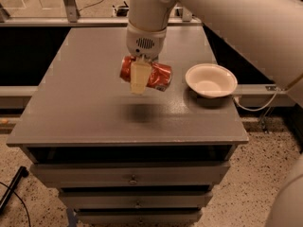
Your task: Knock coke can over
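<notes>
- Centrally, the gripper (140, 78) hangs above a grey table (75, 108), its fingers clamped on the can (160, 76).
- The red can lies sideways in the grip, lifted off the tabletop, with a shadow (137, 112) below it.
- A white bowl (210, 81) sits on the table near the can, not touching it.
</notes>
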### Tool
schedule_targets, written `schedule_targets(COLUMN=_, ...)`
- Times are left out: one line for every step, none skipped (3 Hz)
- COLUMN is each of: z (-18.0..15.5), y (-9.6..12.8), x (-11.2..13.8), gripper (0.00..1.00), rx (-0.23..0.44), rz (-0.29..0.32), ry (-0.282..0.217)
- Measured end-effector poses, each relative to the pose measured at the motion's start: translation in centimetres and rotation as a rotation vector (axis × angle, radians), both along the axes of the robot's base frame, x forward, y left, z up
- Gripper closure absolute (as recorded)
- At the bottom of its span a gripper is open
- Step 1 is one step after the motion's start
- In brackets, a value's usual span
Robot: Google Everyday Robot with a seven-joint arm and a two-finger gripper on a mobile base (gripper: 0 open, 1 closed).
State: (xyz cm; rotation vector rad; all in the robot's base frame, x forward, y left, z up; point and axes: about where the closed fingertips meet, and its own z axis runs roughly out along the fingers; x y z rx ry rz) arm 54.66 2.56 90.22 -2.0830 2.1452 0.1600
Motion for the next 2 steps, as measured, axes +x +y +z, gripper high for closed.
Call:
schedule_targets(z=-2.3, y=0.4, x=0.0, gripper=1.0, rx=-0.066, rz=0.005, ry=-0.019)
schedule_targets(z=-4.6, y=1.3, x=-0.2, gripper=0.75, rx=-0.061, rz=0.016, ry=-0.006)
